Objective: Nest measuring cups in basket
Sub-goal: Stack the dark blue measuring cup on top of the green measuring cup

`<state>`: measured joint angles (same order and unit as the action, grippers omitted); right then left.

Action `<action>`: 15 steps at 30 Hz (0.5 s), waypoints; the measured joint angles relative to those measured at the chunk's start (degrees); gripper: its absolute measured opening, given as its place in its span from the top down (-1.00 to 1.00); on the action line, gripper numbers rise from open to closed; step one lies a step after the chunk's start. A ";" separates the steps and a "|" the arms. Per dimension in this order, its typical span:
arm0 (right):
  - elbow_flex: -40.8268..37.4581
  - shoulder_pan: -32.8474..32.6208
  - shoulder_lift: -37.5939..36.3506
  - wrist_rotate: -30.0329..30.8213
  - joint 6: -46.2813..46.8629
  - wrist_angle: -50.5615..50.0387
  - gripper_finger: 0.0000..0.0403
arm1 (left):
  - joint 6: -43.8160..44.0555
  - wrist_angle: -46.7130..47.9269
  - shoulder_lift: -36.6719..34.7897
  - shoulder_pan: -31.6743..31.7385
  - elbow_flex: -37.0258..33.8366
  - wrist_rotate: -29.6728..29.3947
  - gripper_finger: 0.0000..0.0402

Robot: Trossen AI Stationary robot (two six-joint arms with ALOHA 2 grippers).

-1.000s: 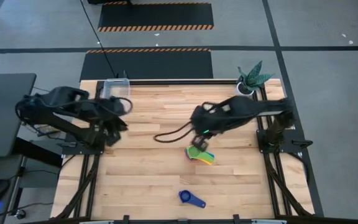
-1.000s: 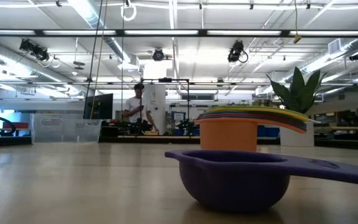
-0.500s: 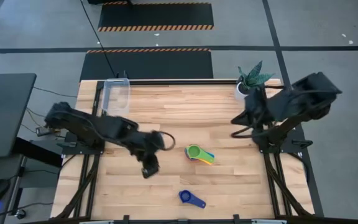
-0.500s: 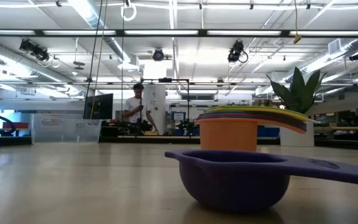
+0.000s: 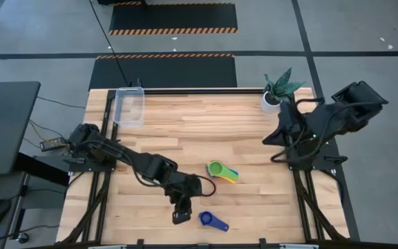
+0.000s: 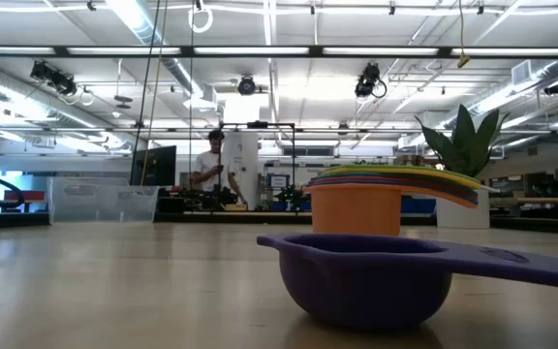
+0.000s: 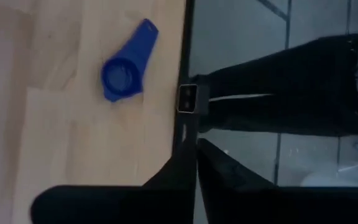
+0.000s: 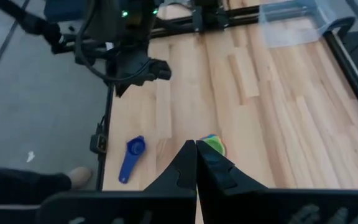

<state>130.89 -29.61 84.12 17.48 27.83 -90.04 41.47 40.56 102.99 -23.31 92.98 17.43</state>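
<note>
1. Left tool [image 5: 180, 216]: fingers closed together and holding nothing, poised near the table's front edge, just left of the loose blue measuring cup [image 5: 213, 221]. Judged risk: with the fingers together, a descent pushes the cup instead of gripping it; they must part first.
2. The blue measuring cup lies close to the table [image 5: 254, 131] edge, as the left wrist view confirms [image 7: 128, 70]. A sideways nudge could slide it off onto the floor.
3. Stack of nested cups [image 5: 222, 171]: green uppermost, with yellow, blue and orange rims showing beneath, standing mid-table, well apart from the clear basket [image 5: 129, 105] at the far left corner. The flat handles fan out unevenly, so the stack could tip or shed cups if lifted by one rim.
4. Right tool [image 8: 196, 163]: closed and empty, withdrawn at the right side of the table near the potted plant [image 5: 277, 88]. It waits clear of the work, though a swing back inward could strike the pot.
5. The basket is light and low-walled; a hard placement could shove it along the table.
</note>
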 joint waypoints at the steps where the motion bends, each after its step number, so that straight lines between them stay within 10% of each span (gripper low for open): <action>1: 0.00 -0.09 0.27 -0.47 -0.52 0.02 0.99 | 0.23 -0.18 0.09 0.03 0.00 -0.65 0.94; 15: -0.07 -0.39 1.00 -2.08 -1.04 0.02 0.99 | 2.77 -9.20 6.24 -0.28 0.02 -3.72 0.45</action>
<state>130.82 -30.00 85.12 15.40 26.79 -90.02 44.23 31.37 109.23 -23.59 92.99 13.72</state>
